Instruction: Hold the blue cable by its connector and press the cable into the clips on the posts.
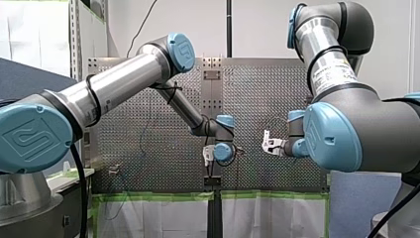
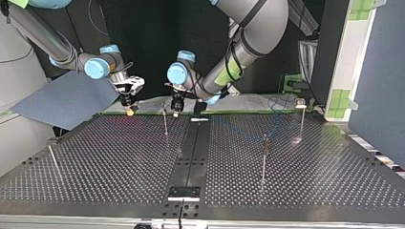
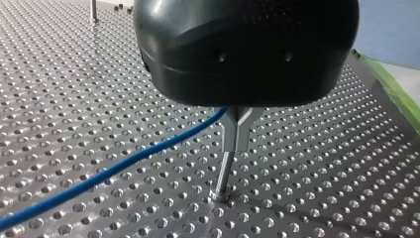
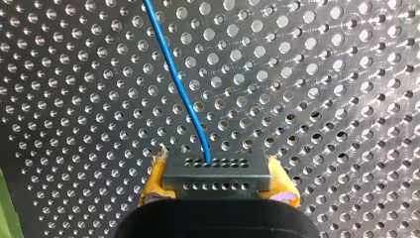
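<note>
Counter of grey perforated metal, wide and flat, spanning the top view. Large silver left arm with pale blue joint caps, entering that view from above at its right. Matching right arm entering at its left. Both reaching toward the counter's far edge, to the left of its dark middle seam.

Thin metal posts standing well apart on the counter, with one post just in front of the two pincers. Black left pincer hanging right beside that post's top. In the left wrist view, only its rounded black housing showing, fingers hidden; cannot tell whether spread or pressed together. Directly under the housing, a slim post topped by a forked metal clip.

Yellow-padded right pincer pinching a small dark grey rectangular connector with two rows of tiny holes. Yellow pads tight against its two short ends, the counter beyond it.

Thin blue cable emerging from the middle of the connector and stretching away over the holes. In the left wrist view, the same cable slanting up from near the counter to the clip's fork, then disappearing beneath the housing. Cannot tell whether seated in the clip.
</note>
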`<state>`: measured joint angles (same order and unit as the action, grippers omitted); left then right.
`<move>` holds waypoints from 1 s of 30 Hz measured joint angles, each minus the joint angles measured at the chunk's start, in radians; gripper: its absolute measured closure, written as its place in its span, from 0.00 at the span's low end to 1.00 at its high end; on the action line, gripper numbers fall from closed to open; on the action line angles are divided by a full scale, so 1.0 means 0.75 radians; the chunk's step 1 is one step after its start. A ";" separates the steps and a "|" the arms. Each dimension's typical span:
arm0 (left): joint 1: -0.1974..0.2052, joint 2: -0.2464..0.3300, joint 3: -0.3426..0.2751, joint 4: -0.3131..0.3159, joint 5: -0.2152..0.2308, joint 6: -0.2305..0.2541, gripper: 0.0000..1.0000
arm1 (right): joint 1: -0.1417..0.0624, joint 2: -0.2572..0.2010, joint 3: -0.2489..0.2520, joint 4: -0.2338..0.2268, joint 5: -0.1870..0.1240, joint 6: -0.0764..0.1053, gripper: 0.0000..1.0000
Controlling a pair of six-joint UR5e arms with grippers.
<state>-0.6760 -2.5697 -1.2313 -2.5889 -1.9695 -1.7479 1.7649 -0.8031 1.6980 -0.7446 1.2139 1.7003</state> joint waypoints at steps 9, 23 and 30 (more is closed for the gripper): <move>0.021 -0.066 0.095 -0.085 0.077 -0.027 1.00 | 0.000 0.002 -0.014 -0.007 -0.001 0.002 1.00; 0.084 -0.072 0.200 -0.138 0.076 -0.020 1.00 | 0.000 0.004 -0.070 0.001 0.006 0.005 1.00; 0.088 -0.072 0.202 -0.153 0.078 0.011 1.00 | 0.000 0.005 -0.078 0.006 0.006 0.006 1.00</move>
<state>-0.6102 -2.6237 -1.0798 -2.7034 -1.9111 -1.7394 1.7649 -0.7990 1.6398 -0.7405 1.2184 1.7045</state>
